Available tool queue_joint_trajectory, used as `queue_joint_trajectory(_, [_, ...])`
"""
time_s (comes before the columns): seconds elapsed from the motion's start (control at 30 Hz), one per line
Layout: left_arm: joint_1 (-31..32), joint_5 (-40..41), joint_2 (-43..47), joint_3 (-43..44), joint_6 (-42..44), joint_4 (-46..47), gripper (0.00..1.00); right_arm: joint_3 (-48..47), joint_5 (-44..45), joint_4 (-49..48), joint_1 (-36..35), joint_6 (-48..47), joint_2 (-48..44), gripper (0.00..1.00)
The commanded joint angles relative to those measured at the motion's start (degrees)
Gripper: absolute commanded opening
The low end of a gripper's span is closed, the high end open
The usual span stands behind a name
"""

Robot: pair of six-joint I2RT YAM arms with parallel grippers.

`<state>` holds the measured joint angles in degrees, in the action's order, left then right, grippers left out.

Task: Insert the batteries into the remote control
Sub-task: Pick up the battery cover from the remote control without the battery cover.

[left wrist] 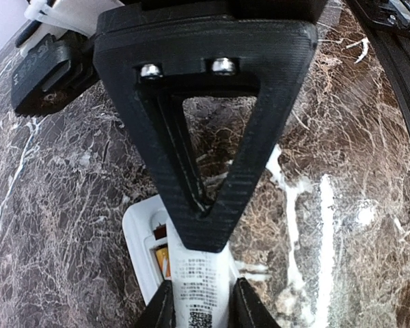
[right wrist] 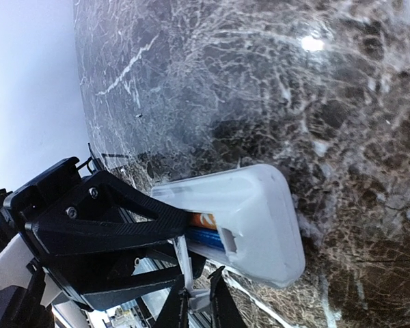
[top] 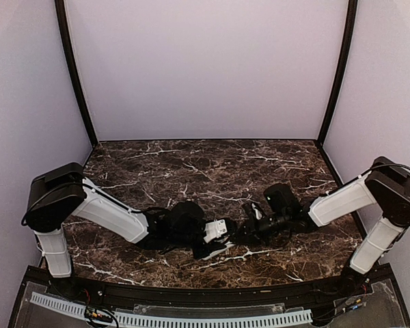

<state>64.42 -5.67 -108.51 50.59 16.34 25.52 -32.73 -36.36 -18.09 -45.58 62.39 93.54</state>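
- Closest to the lens in the left wrist view, we are looking at the right gripper. The left gripper's two fingers [left wrist: 160, 311] are still part open at the remote control [left wrist: 142, 232], so it is not yet gripping the handset.
- We are finding the handset over the dark marbled surface [top: 191, 164], toward the near edge and about midway between the left and right edges, where the two arms are meeting.
- We are seeing the remote's back turned toward both wrist cameras, with its recessed battery bay standing uncovered.
- Inside the bay, the orange battery [right wrist: 203, 220] and the blue battery [right wrist: 206, 237] are lying side by side along the remote's length. In the left wrist view only a sliver of orange is showing.
- Further right, the right gripper [right wrist: 199, 290] is reaching in from the right side of the surface. One of its black triangular fingers [left wrist: 191, 55] is pointing down, with its tip at the remote just beside the bay.
- We are seeing its jaws standing close together, with a thin whitish strip [right wrist: 186, 270] showing between them. We cannot tell what the strip is, or whether it is being pinched.
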Motion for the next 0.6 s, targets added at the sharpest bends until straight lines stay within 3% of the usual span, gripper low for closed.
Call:
queue_joint_trajectory(0.0, [0.3, 1.3, 3.3, -2.0, 0.3, -6.6, 0.3, -1.9, -0.8, 4.9, 0.3, -6.5, 0.4, 0.08])
queue_joint_trajectory(0.27, [0.3, -0.3, 5.9, -1.8, -1.3, -8.9, 0.37, -5.5, -4.7, 11.9, 2.7, -13.1, 2.8, 0.07])
queue_joint_trajectory(0.47, [0.3, -0.9, 9.7, -3.5, -3.2, -9.8, 0.55, -8.4, -6.1, 17.8, 4.8, -17.7, 2.6, 0.06])
queue_joint_trajectory(0.57, [0.3, -0.3, 10.8, -4.3, -4.1, -10.7, 0.58, -10.7, -7.1, 21.5, 5.6, -20.5, 3.7, 0.06])
